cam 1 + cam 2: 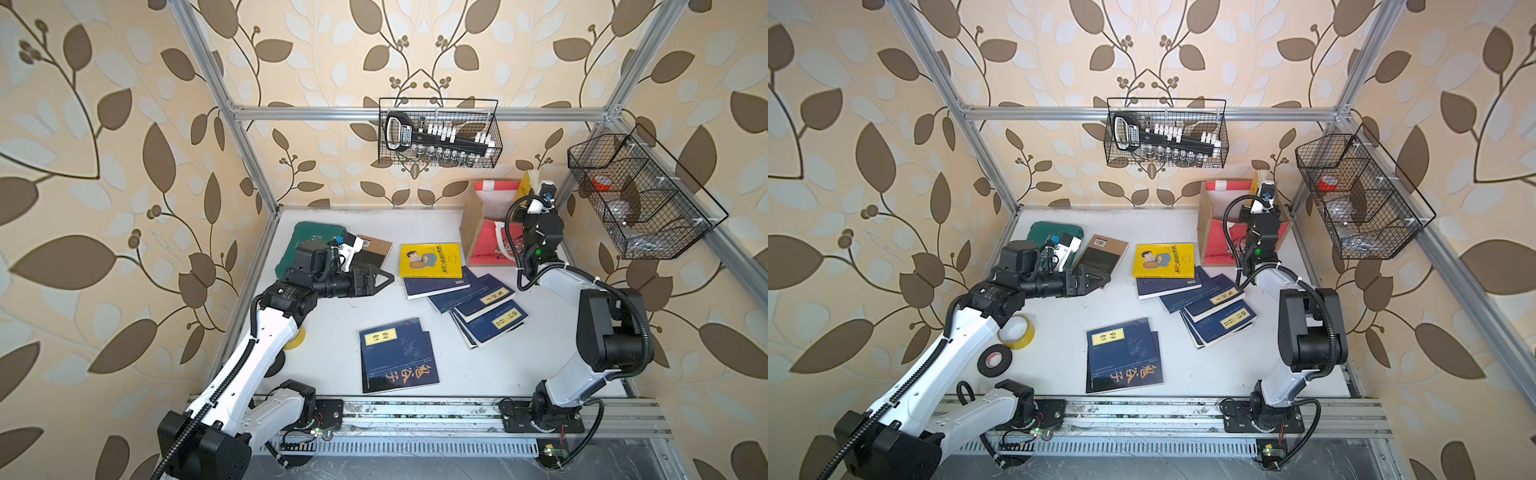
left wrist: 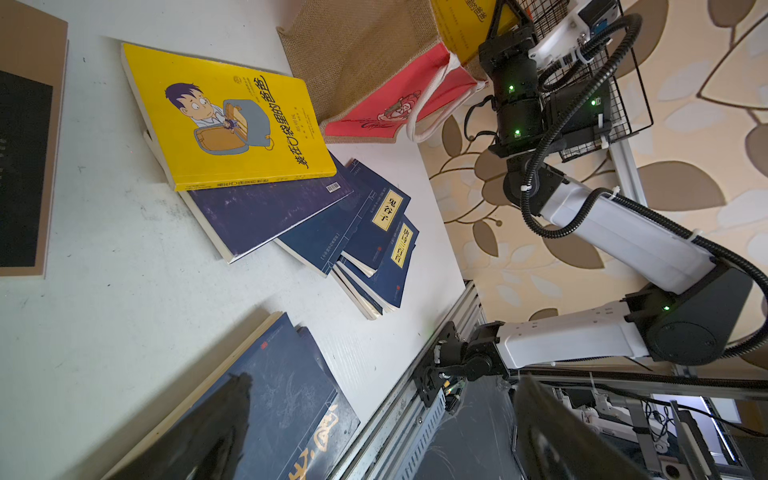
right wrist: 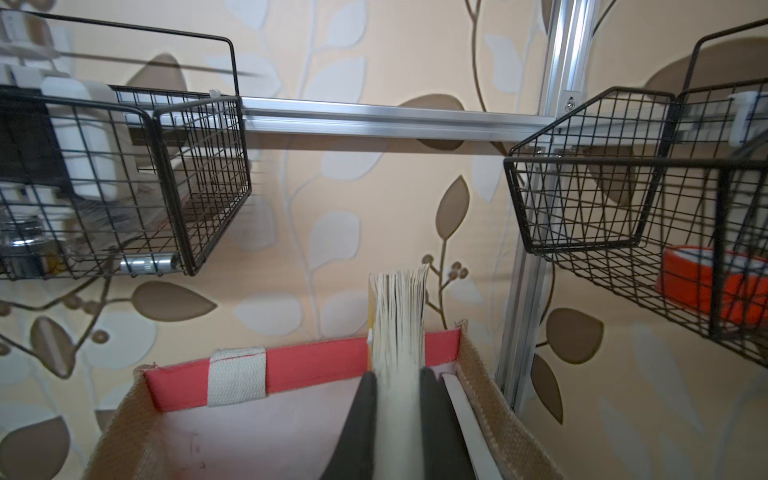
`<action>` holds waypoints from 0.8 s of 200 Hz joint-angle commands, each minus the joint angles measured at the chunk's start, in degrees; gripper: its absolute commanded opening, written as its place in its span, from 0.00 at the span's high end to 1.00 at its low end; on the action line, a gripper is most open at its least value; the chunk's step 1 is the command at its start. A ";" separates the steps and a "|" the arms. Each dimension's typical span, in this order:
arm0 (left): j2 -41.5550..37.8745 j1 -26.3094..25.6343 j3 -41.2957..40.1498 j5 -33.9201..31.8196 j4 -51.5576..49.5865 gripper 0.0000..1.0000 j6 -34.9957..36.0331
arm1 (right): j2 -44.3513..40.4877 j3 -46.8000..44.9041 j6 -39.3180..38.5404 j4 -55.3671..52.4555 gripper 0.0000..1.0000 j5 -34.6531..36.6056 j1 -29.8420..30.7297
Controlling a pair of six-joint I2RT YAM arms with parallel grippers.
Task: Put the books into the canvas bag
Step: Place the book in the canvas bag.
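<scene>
The canvas bag [image 1: 482,226] [image 3: 291,361] stands open at the back right of the table. My right gripper [image 3: 399,386] is shut on a yellow-covered book [image 3: 400,316] [image 1: 528,182], held upright on edge at the bag's right side, its pages fanning above the rim. My left gripper [image 1: 384,277] [image 2: 386,436] hovers open and empty over the table's left middle. A yellow cartoon book [image 1: 430,260] lies on a fanned pile of navy books [image 1: 478,309]. Two more navy books [image 1: 397,355] lie near the front. A dark tan-edged book [image 1: 1102,253] lies behind the left gripper.
A green case [image 1: 316,243] lies at the back left under the left wrist. One wire basket [image 1: 440,133] hangs on the back wall and another [image 1: 636,195] on the right wall, close to the right arm. A yellow tape roll [image 1: 1017,330] and a black one [image 1: 994,359] lie front left.
</scene>
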 commanded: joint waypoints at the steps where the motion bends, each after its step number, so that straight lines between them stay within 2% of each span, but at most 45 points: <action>1: -1.39 0.35 0.21 1.04 1.52 0.01 1.05 | 0.43 0.06 0.87 4.64 0.94 1.37 0.04; 32: -1.68 0.35 0.15 1.04 1.26 0.01 1.22 | 0.92 0.10 2.27 3.15 0.78 1.45 -0.01; 48: -1.68 0.37 0.16 1.04 1.25 0.01 1.24 | 1.16 0.25 2.82 2.44 0.66 1.71 -0.01; 108: -2.03 0.38 0.20 1.05 1.22 0.01 1.22 | 1.36 1.44 3.10 -0.47 0.60 0.30 -0.01; 160: -2.03 0.34 0.24 1.04 1.12 0.01 1.34 | 0.73 3.35 3.04 -2.40 0.51 -0.92 -0.15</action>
